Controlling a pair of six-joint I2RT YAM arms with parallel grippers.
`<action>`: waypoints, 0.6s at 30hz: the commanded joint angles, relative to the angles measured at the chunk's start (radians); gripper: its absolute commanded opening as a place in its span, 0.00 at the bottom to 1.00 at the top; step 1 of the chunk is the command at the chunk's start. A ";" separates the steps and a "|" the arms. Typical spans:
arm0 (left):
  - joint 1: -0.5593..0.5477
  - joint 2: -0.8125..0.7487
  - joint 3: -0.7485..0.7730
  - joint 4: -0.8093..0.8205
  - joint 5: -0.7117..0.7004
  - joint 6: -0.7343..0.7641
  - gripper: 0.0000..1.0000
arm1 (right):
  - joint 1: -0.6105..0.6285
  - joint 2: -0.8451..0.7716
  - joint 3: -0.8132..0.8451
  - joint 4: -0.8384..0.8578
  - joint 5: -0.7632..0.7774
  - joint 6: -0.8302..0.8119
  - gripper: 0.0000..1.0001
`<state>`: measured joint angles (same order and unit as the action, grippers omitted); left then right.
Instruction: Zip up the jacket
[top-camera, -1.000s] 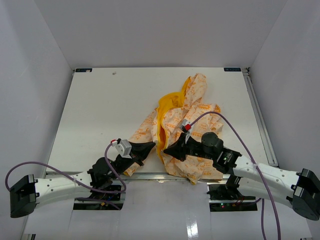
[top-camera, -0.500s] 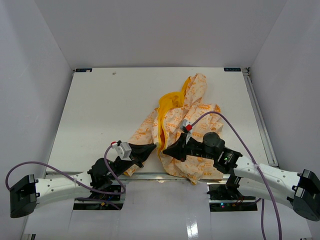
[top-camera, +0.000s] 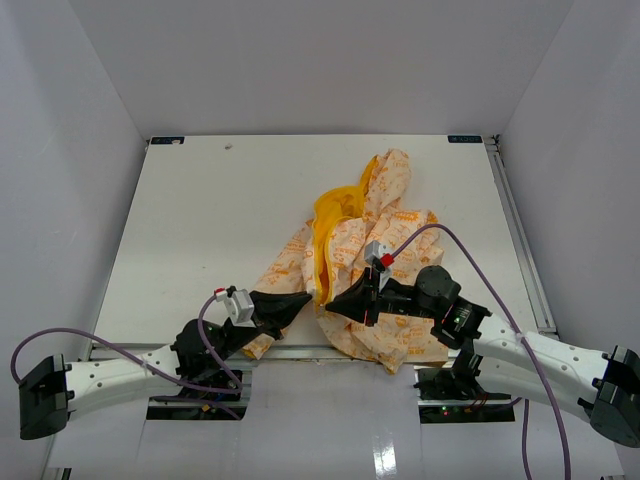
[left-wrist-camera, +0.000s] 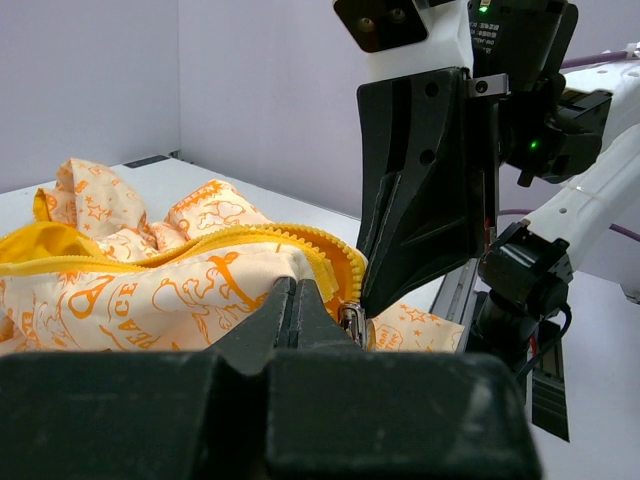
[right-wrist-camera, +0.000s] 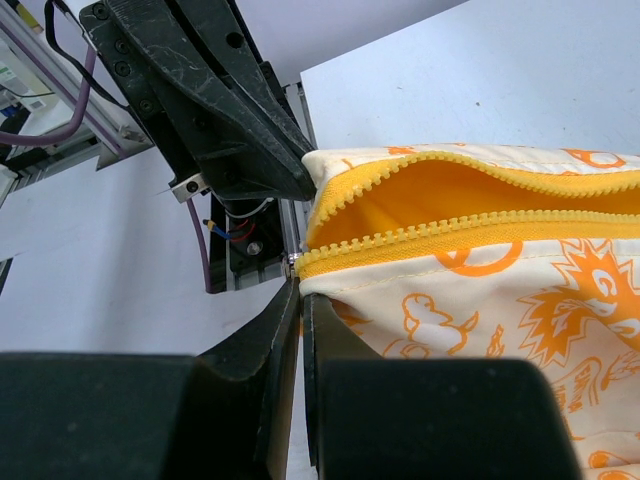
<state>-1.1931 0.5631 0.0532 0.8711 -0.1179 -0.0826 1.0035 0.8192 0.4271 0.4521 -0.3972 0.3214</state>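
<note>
- left gripper (left-wrist-camera: 293, 293): jaws together, pinching jacket (top-camera: 390, 240) hem at bottom end of zipper (right-wrist-camera: 450, 230)
- right gripper (right-wrist-camera: 300, 292): jaws together, nipping jacket at that same end
- zipper teeth apart above, yellow lining (right-wrist-camera: 440, 195) showing

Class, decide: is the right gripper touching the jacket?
Touching. The right wrist view shows the right gripper closed on the jacket edge, just below the end of the yellow zipper.

In the top view the right gripper (top-camera: 338, 300) and its arm are covering the near middle of the jacket (top-camera: 390, 210), and its print is showing too small to read. In the left wrist view the left gripper (left-wrist-camera: 293, 292), blurred, is hiding the jacket's lower part.
</note>
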 joint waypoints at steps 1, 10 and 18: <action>0.001 -0.020 -0.026 0.019 0.045 0.000 0.00 | 0.001 -0.002 0.008 0.073 -0.015 -0.011 0.08; 0.001 -0.064 -0.024 -0.050 0.064 0.015 0.00 | -0.001 0.012 0.018 0.067 -0.014 -0.012 0.08; 0.001 -0.094 -0.040 -0.087 -0.001 -0.010 0.00 | -0.034 -0.017 -0.005 0.057 -0.049 -0.008 0.08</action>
<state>-1.1931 0.4741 0.0528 0.7630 -0.1011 -0.0778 0.9861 0.8316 0.4271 0.4546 -0.4124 0.3213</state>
